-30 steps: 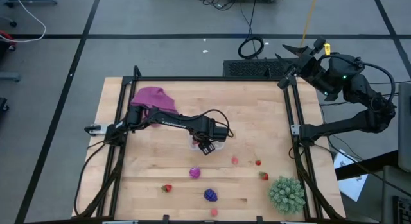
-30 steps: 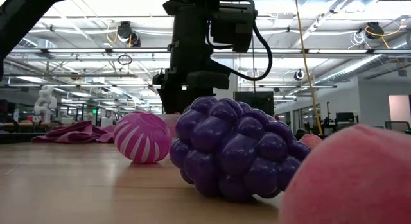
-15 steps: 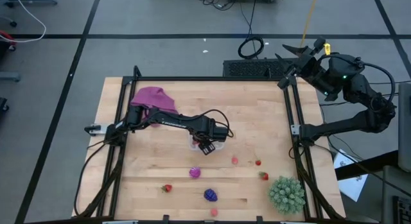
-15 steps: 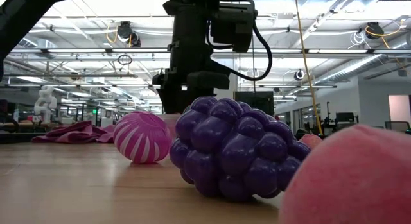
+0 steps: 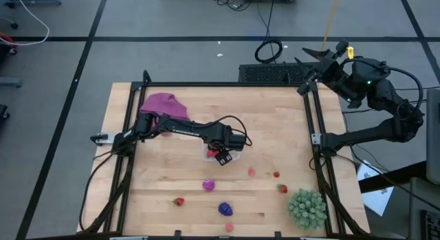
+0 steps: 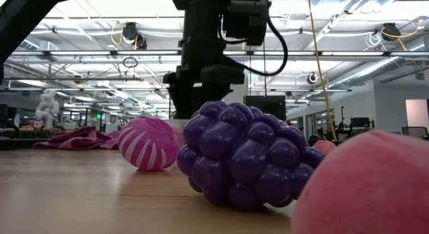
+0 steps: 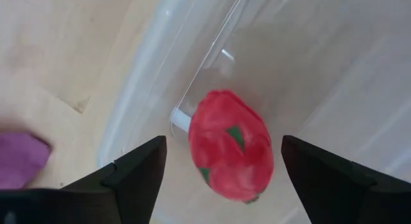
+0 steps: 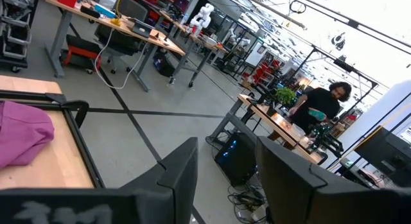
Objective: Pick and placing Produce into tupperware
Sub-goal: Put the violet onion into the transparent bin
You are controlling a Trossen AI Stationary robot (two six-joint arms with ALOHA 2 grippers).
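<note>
My left gripper (image 5: 221,156) hangs open, pointing down over the clear tupperware (image 7: 160,63) near the table's middle. A red strawberry-like fruit (image 7: 231,147) lies on the tub's floor between and below the fingers, just let go. More produce lies loose on the table nearer the front: a magenta striped ball (image 5: 208,186), a red strawberry (image 5: 179,201), a blue-purple fruit (image 5: 225,209), a pale pink one (image 5: 229,227) and small red and pink pieces (image 5: 276,175). My right gripper (image 5: 306,75) waits, open, high beyond the table's far right corner.
A purple cloth (image 5: 165,106) lies at the far left of the table. A green spiky plant (image 5: 306,207) stands at the near right corner. Black frame rails (image 5: 316,130) run along the table's sides. Bare wood lies right of the tub.
My left gripper has opened over the tub and let go of the red fruit, which now shows on the tub's floor under the fingers. The right arm has kept still.
</note>
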